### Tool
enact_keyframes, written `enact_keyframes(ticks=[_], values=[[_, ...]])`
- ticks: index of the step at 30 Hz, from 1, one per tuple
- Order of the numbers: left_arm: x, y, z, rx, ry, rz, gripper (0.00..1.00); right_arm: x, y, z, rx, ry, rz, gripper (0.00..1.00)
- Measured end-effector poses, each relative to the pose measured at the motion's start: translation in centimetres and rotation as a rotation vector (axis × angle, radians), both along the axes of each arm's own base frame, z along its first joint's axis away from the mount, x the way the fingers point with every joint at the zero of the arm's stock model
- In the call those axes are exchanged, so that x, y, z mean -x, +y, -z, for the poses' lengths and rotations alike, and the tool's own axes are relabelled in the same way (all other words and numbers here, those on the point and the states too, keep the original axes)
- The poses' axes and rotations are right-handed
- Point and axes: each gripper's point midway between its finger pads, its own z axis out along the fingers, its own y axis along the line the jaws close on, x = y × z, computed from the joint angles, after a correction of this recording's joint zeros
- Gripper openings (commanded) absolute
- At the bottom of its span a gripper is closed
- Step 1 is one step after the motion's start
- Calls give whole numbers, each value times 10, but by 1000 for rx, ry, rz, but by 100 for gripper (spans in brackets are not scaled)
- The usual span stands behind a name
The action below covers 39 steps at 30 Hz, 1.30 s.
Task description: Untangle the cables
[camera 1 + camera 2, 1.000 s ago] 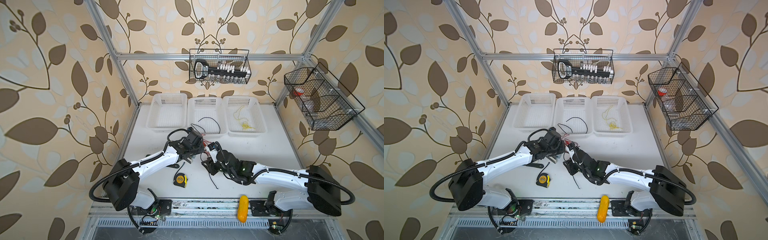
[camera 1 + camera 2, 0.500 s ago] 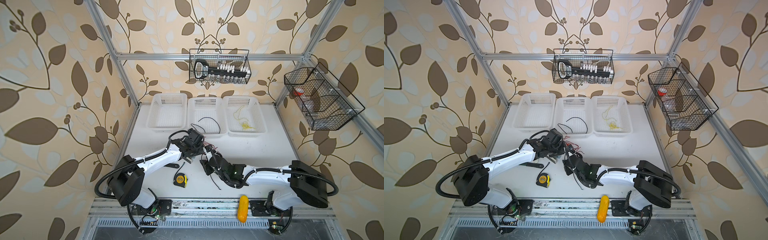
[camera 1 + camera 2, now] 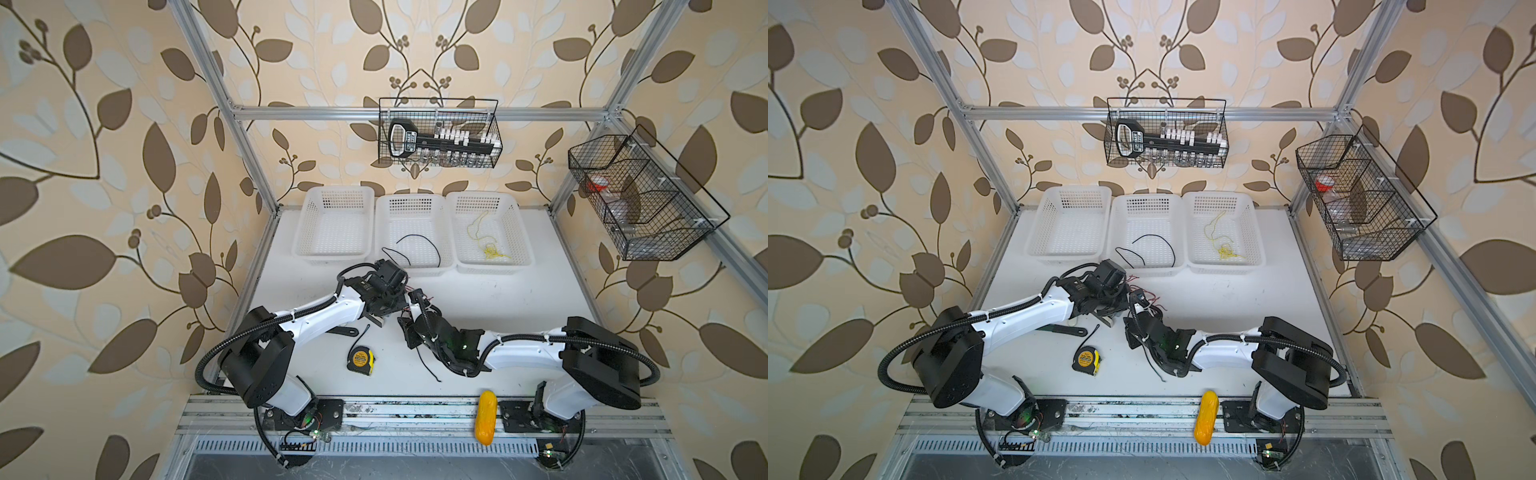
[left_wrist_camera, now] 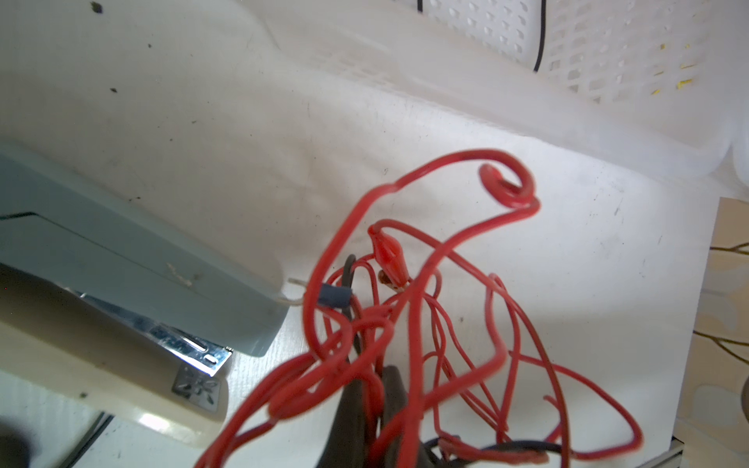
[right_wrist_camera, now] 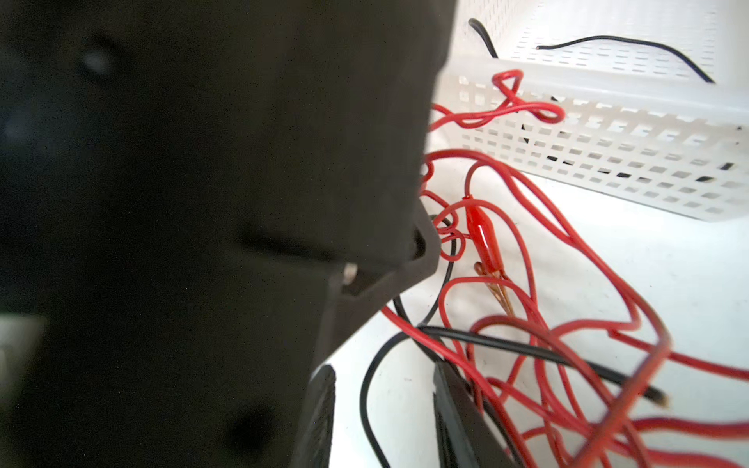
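Surface: white tabletop point(image 3: 519, 316) inside a metal-framed cell papered with brown leaves.
Front edge: a yellow, corn-like plastic piece point(image 3: 486, 417) lies on the rail; a yellow-and-black tape measure point(image 3: 360, 360) sits just behind it.
Loose strand: a thin black cable point(image 3: 428, 368) trails across the table beneath the right arm.
Right gripper point(image 5: 381, 377): jaws partly apart, clamping nothing; a black strand crosses the gap, likely the one to draw free.
Left gripper point(image 4: 373, 385): closed on the tangle of thin red cables point(image 4: 367, 320), seemingly anchoring it; a red clip point(image 4: 387, 253) hangs inside the knot, near a grey stapler point(image 4: 162, 263).
Baskets: three white perforated plastic ones stand farthest back; the left basket point(image 3: 338, 201) holds nothing, the middle basket point(image 3: 413, 205) a curved black cable point(image 3: 417, 236), the right basket point(image 3: 482, 203) a yellow cable point(image 3: 492, 251), apparently sorted by colour.
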Motion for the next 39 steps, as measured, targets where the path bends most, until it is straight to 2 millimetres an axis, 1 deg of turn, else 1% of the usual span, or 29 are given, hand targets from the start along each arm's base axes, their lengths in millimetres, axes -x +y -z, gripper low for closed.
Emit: enact_keyframes(ticks=[2,6,9,12,15,19,24,26,30,34,39], values=[[1,-1,0,5,4,4,0,3,-3,1,-9,3,-5,41],[0,-4,-2,20,1,10,0,15,-19,2,-5,15,-25,42],[-1,-5,-4,27,-2,8,0,22,-27,-14,-32,-5,-51,43],[-1,-6,-5,33,-3,6,0,26,-27,-34,-67,-31,-90,43],[-3,-7,-6,45,-3,-7,0,28,-26,-41,-70,-47,-123,43],[-3,-9,-7,60,-1,-16,0,33,-22,-30,-22,-32,-166,43],[-2,-12,-8,77,7,-12,0,38,-9,-10,54,-13,-191,43],[-2,-12,-8,79,8,-11,0,36,-11,-3,77,-10,-173,43],[-2,-12,-8,78,9,-10,0,30,-16,4,107,-21,-130,43],[-5,-9,-8,76,6,-28,0,25,-13,12,135,-19,-118,42],[-6,-8,-8,79,4,-31,0,21,-6,31,174,0,-118,42]])
